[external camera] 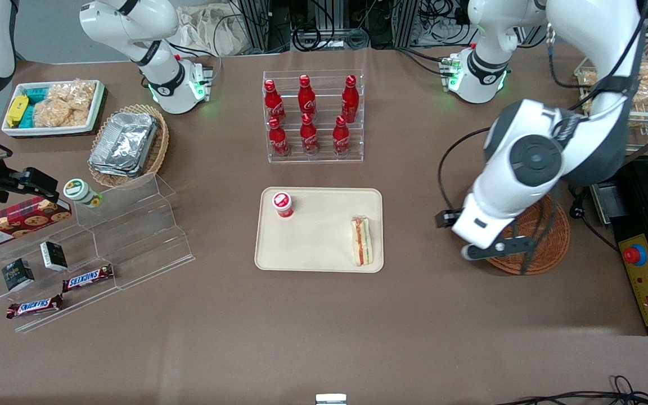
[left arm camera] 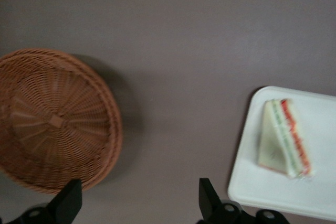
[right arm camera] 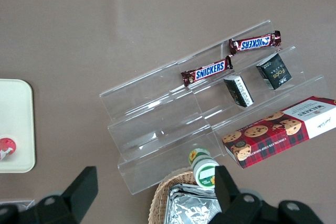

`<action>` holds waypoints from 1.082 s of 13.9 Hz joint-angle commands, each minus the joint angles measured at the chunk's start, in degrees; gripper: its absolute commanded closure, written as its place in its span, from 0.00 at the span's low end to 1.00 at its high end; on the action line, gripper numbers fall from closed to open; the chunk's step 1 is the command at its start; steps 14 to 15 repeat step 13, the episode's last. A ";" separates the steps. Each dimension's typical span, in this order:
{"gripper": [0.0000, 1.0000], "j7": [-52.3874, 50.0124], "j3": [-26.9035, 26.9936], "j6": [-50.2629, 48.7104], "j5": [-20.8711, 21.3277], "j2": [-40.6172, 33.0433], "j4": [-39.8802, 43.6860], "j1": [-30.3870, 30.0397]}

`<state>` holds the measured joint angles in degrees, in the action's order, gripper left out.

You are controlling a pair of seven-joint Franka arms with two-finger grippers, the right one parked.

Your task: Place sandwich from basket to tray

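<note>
Lies on the tray point(external camera: 318, 247), the sandwich point(external camera: 361, 241), close to the rim at the working arm's end. Rests flat there, red stripe showing along one edge. Shows again in the left wrist view: sandwich point(left arm camera: 285, 140) on the pale tray point(left arm camera: 252, 182), near a rounded corner.

Stands on the same tray a small cup with a red lid point(external camera: 282, 204), well apart from the sandwich, toward the parked arm's end.

Sits on the brown table point(external camera: 324, 337), the round woven basket point(external camera: 549, 247), near the tray but not touching it. Holds nothing in the part that shows point(left arm camera: 55, 119). Partly hidden in the front view by the white arm.

Hangs above the table between basket and tray, the gripper point(left arm camera: 135, 203). Fingers point(left arm camera: 68, 200) spread wide, holding nothing.

Stands farther from the front camera than the tray a clear rack of red bottles point(external camera: 313, 115). Lies toward the parked arm's end a clear stepped shelf point(external camera: 133, 225) with candy bars point(external camera: 88, 277).
</note>
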<state>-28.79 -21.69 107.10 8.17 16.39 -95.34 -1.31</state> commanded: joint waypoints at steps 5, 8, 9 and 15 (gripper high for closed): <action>0.00 20.57 8.32 -1.53 -3.16 -9.27 -7.06 -4.30; 0.00 25.18 8.68 -4.79 -2.90 -8.48 -3.37 -5.81; 0.00 25.18 8.68 -4.71 -2.90 -7.35 -1.71 -6.42; 0.00 25.01 8.33 -11.97 -3.25 -1.38 8.83 -6.86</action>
